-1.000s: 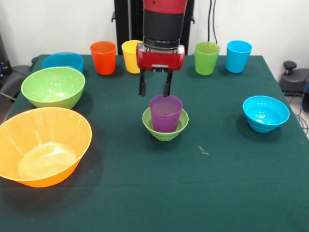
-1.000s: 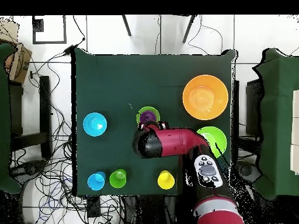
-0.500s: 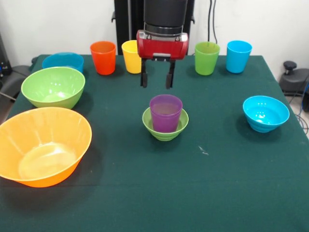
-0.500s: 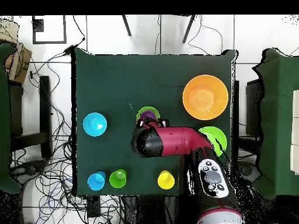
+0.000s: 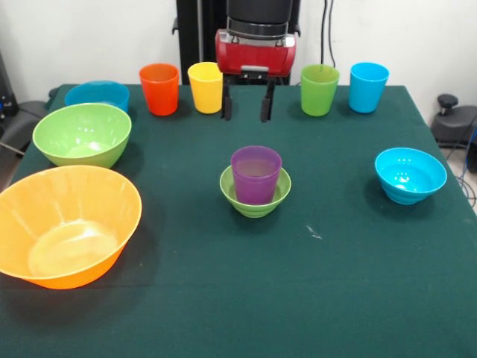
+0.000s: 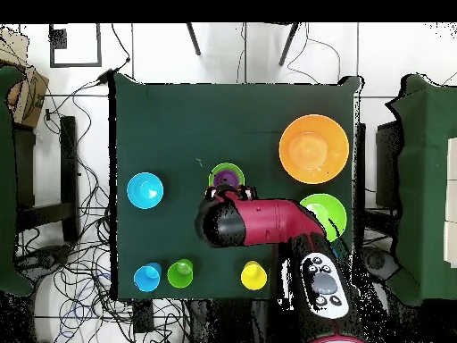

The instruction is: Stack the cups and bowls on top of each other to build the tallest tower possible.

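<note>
fingers (image 5: 227, 103) risen, parted, purple cup (image 5: 256, 174) below

A cup (image 5: 256, 174) stands in a small bowl (image 5: 255, 199) mid-table, four cups (image 5: 205, 86) behind.

Glossy plastic bowls (image 5: 68, 224); matt cloth table (image 5: 335, 283)

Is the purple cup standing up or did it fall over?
Standing up. The purple cup sits upright, mouth up, inside the small green bowl, with the open tool above and behind it.
</note>
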{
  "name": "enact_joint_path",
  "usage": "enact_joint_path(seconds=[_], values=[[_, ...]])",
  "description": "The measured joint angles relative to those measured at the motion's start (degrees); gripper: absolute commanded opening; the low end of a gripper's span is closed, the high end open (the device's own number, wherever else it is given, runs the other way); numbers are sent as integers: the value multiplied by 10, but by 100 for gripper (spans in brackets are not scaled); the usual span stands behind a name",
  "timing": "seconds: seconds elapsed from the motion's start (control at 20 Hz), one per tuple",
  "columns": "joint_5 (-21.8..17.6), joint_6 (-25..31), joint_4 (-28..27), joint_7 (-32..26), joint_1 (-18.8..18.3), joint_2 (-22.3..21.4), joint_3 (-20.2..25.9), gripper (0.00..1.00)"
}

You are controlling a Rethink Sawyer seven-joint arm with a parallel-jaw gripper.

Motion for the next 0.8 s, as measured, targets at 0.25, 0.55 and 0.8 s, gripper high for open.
enact_joint_path(seconds=[0.25, 0.55, 0.8], values=[[4, 0, 19, 0, 20, -11, -3, 100], [8, 0, 32, 0, 45, -16, -5, 100], [8, 0, 34, 0, 44, -16, -5, 100]])
